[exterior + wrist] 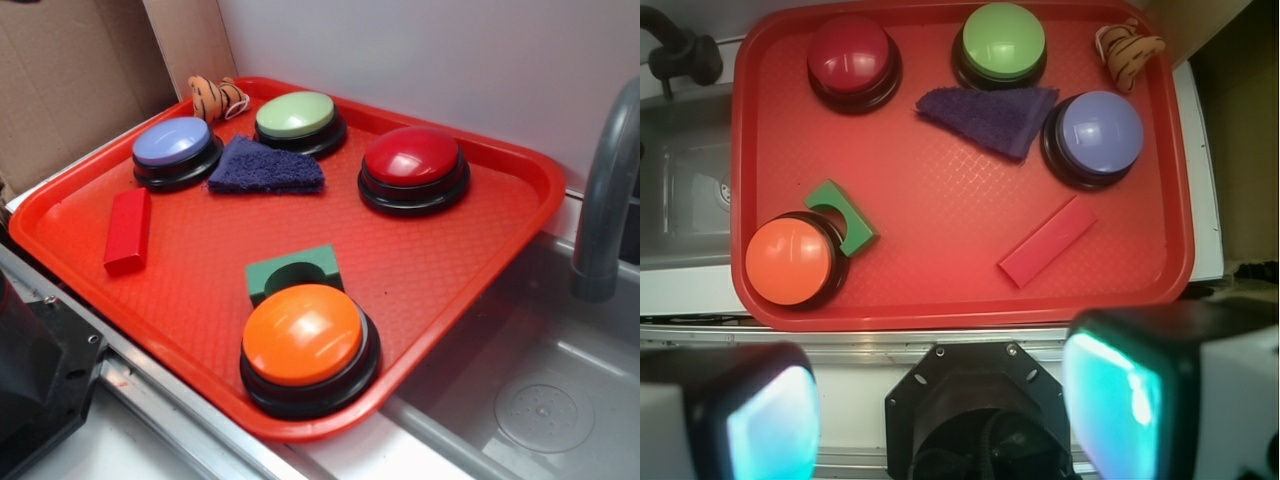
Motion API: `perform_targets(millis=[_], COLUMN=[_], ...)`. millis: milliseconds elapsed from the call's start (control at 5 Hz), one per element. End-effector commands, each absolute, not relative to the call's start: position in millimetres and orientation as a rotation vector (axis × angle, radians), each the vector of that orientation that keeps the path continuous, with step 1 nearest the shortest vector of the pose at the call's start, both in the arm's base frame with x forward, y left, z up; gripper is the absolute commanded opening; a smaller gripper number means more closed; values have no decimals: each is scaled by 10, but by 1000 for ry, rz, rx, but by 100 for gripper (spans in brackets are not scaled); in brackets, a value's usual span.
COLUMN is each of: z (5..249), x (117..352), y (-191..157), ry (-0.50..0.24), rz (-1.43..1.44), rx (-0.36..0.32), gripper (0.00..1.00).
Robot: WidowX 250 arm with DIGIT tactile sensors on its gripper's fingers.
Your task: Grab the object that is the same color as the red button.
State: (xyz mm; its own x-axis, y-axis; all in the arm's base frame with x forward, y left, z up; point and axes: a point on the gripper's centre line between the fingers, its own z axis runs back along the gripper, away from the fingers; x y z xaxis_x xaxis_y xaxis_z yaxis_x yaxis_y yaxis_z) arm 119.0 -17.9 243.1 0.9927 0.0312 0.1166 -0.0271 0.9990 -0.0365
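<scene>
The object, a small bright red block [127, 231] [1047, 241], lies flat near the left side of the red tray [450, 250] [940, 300]. The red button [414, 166] [849, 58], a dark-red dome on a black base, stands at the tray's far right in the exterior view. In the wrist view my gripper [945, 410] hangs high above the robot's base, short of the tray, open, with nothing between its fingers. The gripper itself does not show in the exterior view.
On the tray also stand an orange button [305, 340], a green block with a round cutout [293, 272], a blue button [175, 148], a green button [297, 118], a purple cloth [263, 166] and a striped toy [216, 96]. A sink and faucet [603, 200] lie right.
</scene>
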Motion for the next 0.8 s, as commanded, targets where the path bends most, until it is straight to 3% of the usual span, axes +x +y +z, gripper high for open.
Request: perform_targets(millis=[0, 200, 600], z=[2431, 2259, 1746], x=[1190, 1265, 1460], y=[-179, -20, 314], ry=[-117, -193, -203], rz=[29, 276, 575], rx=[-35, -16, -24], gripper=[100, 100, 100])
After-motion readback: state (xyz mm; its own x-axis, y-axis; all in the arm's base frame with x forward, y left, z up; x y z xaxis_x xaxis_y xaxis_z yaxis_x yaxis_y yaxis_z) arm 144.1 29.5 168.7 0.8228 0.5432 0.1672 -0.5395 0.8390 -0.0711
